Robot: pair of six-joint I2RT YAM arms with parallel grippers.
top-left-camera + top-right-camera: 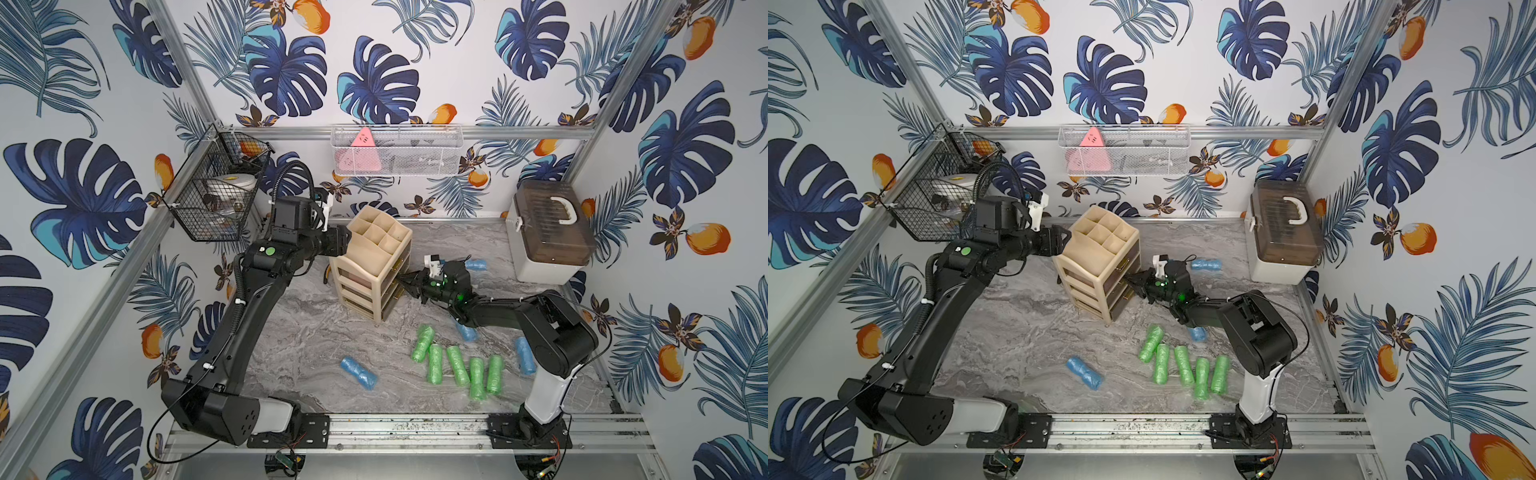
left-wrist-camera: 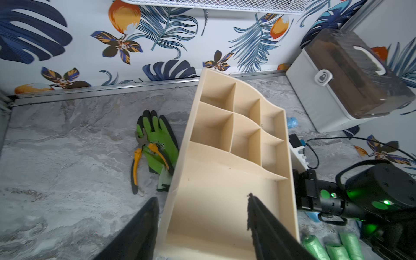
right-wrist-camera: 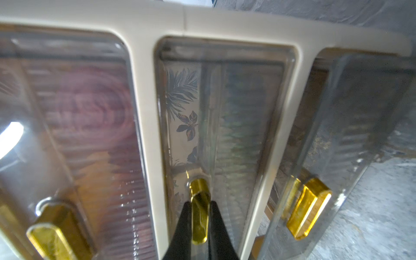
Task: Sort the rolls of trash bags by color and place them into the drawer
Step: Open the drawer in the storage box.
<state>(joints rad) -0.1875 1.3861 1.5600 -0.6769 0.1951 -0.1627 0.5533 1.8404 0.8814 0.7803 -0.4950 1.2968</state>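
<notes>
Rolls of trash bags (image 1: pixel 458 365) lie loose on the tabletop (image 1: pixel 311 340), nearer the right arm (image 1: pixel 552 328) — yet the right end effector (image 3: pixel 200 202) is clamped on the middle drawer (image 3: pixel 225 112) handle (image 3: pixel 198 186); the left end effector (image 2: pixel 202 197) moves in the air by the organizer (image 2: pixel 183 146) — open and empty.

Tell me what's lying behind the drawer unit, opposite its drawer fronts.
A green work glove with orange-handled pliers resting on it, seen from the left wrist. The drawer unit covers part of the glove and anything closer in.

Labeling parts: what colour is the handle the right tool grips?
Gold; the handle shows best in the right wrist view.
</notes>
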